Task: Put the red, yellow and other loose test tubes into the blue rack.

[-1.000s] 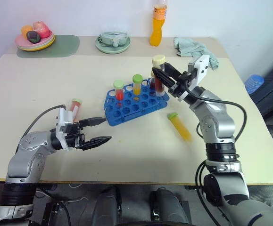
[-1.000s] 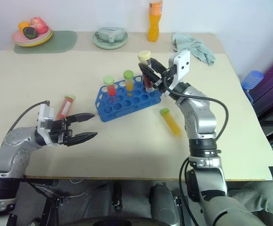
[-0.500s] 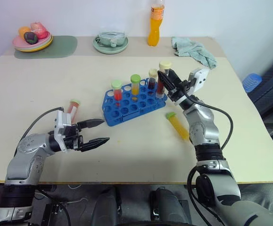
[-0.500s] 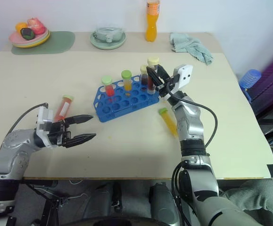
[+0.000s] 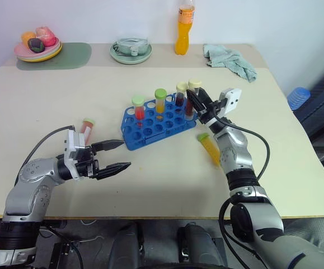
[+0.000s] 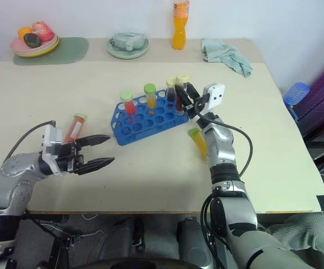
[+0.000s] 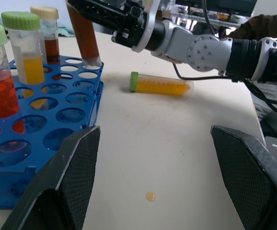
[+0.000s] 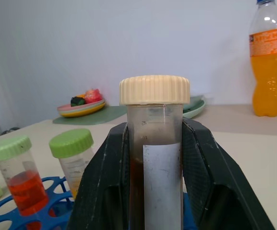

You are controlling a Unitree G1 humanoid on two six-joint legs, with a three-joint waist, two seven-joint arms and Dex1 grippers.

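Beige table [image 5: 150, 185] against white wall; left pincer [image 5: 118, 155] spread, right pincer [image 5: 196, 102] pinching brown tube [image 8: 155, 158].

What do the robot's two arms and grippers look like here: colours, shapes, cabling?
Both arms are silver-grey metal segments with black joint rings. A thin black cable loops outside each forearm. The left gripper and right gripper each carry two black tapered fingers; the wrist views show the fingers broad, with a textured inner face. A white block sits at each wrist.

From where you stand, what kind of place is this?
Probably a robot test room, not a real laboratory: a plain table bears a blue rack of capped tubes, a fruit plate and a drink bottle.
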